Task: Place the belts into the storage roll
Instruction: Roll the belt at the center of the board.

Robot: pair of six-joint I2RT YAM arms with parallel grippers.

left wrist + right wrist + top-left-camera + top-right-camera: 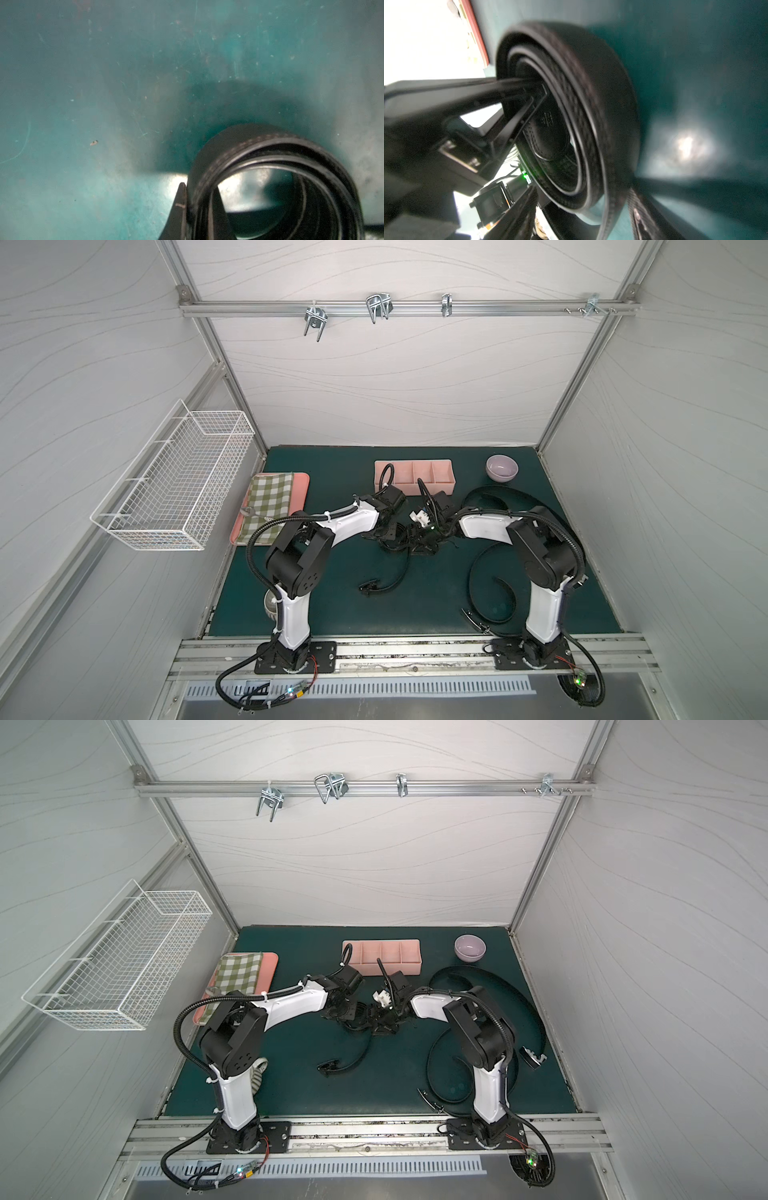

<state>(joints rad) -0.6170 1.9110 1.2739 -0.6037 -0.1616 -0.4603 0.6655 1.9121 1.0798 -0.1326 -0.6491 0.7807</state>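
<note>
Black coiled belt (270,143) — wall pinched by left hand (198,193).

Black belts (498,489), pink storage roll (442,487), green-checked cloth (270,497).

Three belts (218,145), one storage roll (440,487), one basket (174,497).

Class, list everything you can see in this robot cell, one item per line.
coiled belt: one, black, mid-mat
loose belts: two, black, mat's right
storage roll: one, pale pink, mat's back
flat tray: one, pink, mat's left
checked cloth: one, green-white, on flat tray
bowl: one, lilac, back right
wire basket: one, white, left wall
hooks: four, silver, back rail
mat: one, dark green, floor
left gripper: one, black, pinching coiled belt
right gripper: one, black, beside coiled belt
</note>
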